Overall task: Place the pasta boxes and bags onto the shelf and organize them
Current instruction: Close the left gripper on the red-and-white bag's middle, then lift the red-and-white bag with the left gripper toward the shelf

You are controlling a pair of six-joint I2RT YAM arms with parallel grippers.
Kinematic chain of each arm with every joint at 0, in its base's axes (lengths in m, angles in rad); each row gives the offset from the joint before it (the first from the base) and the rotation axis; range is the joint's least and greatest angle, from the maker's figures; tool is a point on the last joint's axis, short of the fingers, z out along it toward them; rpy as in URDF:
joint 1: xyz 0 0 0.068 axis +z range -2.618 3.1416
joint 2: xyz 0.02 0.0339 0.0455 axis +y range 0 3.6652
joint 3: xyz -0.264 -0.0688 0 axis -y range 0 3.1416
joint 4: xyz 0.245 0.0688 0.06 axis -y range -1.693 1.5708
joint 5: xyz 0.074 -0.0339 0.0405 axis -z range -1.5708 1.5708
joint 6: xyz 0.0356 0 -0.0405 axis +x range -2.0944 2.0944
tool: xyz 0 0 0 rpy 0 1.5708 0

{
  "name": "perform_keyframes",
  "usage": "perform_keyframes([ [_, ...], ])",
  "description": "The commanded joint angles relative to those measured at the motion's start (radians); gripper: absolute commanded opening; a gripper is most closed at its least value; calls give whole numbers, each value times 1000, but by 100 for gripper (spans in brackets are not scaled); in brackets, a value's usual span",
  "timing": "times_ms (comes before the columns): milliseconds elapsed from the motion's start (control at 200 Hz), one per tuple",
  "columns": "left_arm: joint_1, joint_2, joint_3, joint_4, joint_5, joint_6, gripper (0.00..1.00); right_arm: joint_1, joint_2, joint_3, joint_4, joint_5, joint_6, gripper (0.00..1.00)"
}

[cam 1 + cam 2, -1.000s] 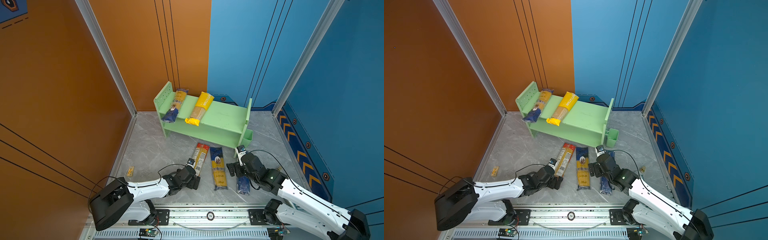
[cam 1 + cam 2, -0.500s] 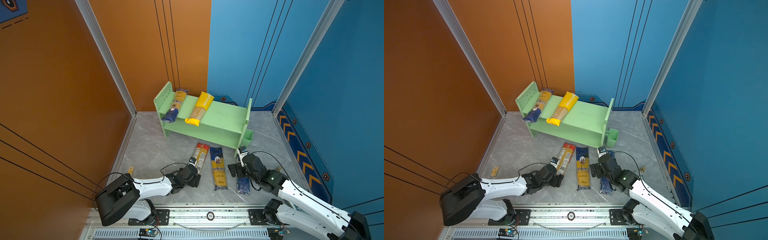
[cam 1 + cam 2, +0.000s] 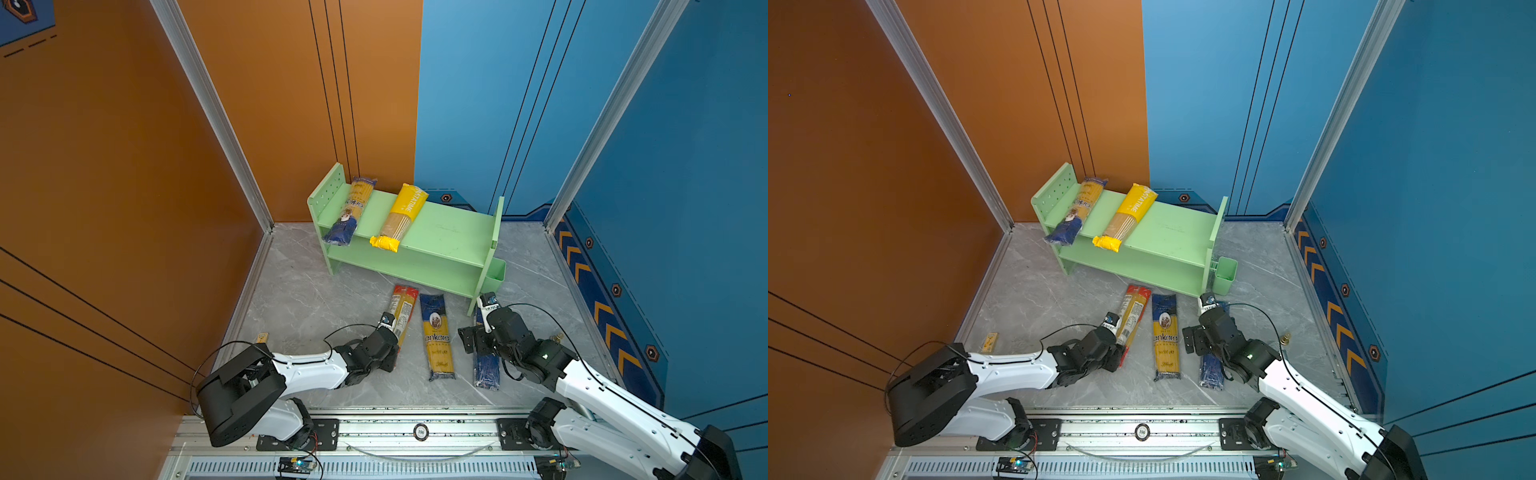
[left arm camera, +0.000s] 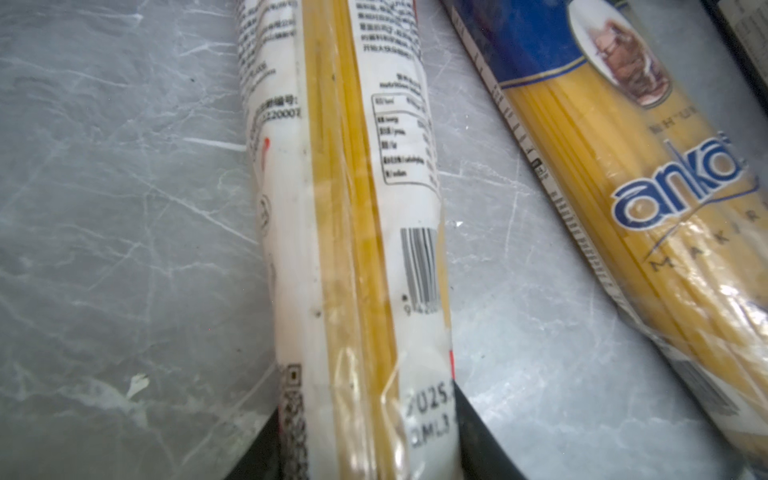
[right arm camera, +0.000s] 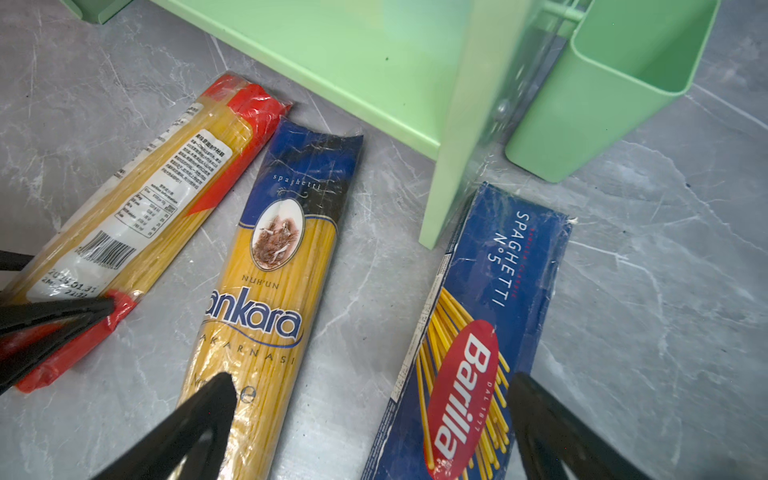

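Note:
The light green shelf [image 3: 440, 232] [image 3: 1167, 237] stands at the back with a yellow-and-dark-blue bag [image 3: 349, 212] and a yellow bag [image 3: 399, 220] lying across its top tier. On the floor in front lie a red-ended clear bag [image 3: 403, 307] [image 4: 353, 208] [image 5: 166, 199], an Ankara bag [image 3: 436, 336] [image 5: 274, 270] and a dark blue Barilla box [image 3: 486, 370] [image 5: 498, 291]. My left gripper [image 3: 395, 338] [image 4: 365, 401] is closing on the red-ended bag near its near end. My right gripper [image 3: 482, 336] [image 5: 370, 376] hangs open above the Barilla box, one finger over the Ankara bag.
A small green bin [image 3: 494, 276] [image 5: 602, 83] hangs on the shelf's right end, close to the Barilla box's far end. A tiny yellow box [image 3: 262, 337] lies by the left wall. Orange and blue walls close in the floor on three sides.
My left gripper's jaws are closing onto the red-ended clear bag. The right gripper has shifted slightly over the Barilla box and stays open.

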Motion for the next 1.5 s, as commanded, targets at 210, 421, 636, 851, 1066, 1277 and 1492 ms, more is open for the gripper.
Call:
perform_keyframes([
  [210, 6, 33, 3, -56, 72, -5, 27, -13, -26, -22, 1, -17, 18, 100],
  [421, 10, 17, 23, -97, 100, -12, 2, -18, -37, -26, -1, -20, 22, 100],
  [636, 12, -64, 53, -183, 112, -11, 0, -21, -47, -31, -3, -22, 27, 100],
  [851, 15, -204, 74, -299, 122, -8, 0, -27, -48, -32, 1, -26, 27, 100],
  [1066, 21, -360, 79, -395, 152, -13, 0, -32, -44, -36, 4, -35, 29, 100],
  [1277, 23, -459, 105, -452, 200, -12, 0, -43, -41, -39, 5, -34, 35, 100],
  [1492, 23, -498, 131, -513, 175, -18, 0, -53, -36, -42, 11, -46, 37, 100],
])
